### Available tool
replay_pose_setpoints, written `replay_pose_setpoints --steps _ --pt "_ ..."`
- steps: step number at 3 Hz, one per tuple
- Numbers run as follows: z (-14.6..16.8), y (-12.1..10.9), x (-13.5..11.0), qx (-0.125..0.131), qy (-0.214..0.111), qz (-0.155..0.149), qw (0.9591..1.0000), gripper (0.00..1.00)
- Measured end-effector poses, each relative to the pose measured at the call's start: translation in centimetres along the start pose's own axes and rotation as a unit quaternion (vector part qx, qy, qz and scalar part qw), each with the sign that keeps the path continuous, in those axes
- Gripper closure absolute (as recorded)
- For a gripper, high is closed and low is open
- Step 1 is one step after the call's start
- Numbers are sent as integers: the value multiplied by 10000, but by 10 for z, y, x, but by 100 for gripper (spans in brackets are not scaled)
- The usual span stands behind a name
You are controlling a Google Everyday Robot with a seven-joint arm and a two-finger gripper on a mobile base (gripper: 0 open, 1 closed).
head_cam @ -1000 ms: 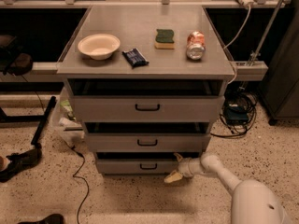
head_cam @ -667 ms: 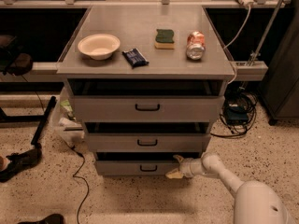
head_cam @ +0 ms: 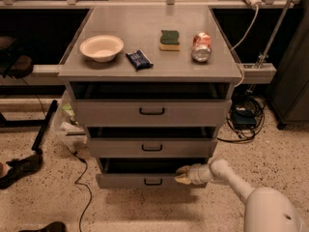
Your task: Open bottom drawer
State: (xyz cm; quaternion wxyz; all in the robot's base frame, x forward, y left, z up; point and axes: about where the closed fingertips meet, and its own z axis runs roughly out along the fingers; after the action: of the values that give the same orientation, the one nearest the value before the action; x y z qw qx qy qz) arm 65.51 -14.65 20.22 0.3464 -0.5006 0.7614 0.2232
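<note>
The hand (head_cam: pixel 181 175) is now resting against the bottom drawer (head_cam: pixel 140 181) at its front edge; I cannot tell its grip. The drawer is sliding further out, so the opening is progressing.

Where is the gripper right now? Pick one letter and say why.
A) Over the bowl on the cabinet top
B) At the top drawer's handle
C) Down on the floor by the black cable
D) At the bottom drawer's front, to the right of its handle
D: the gripper is against the upper edge of the bottom drawer front, just right of its black loop handle in the camera view.
</note>
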Motion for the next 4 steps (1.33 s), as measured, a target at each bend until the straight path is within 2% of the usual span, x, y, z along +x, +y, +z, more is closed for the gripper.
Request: replay_pose_setpoints --steps 2,3,4 --pt "-2 -1 0 -1 0 0 10000 18" --pt "-2 -1 0 -1 0 0 10000 0" --pt "-2 13 8 -188 187 -59 9996 0"
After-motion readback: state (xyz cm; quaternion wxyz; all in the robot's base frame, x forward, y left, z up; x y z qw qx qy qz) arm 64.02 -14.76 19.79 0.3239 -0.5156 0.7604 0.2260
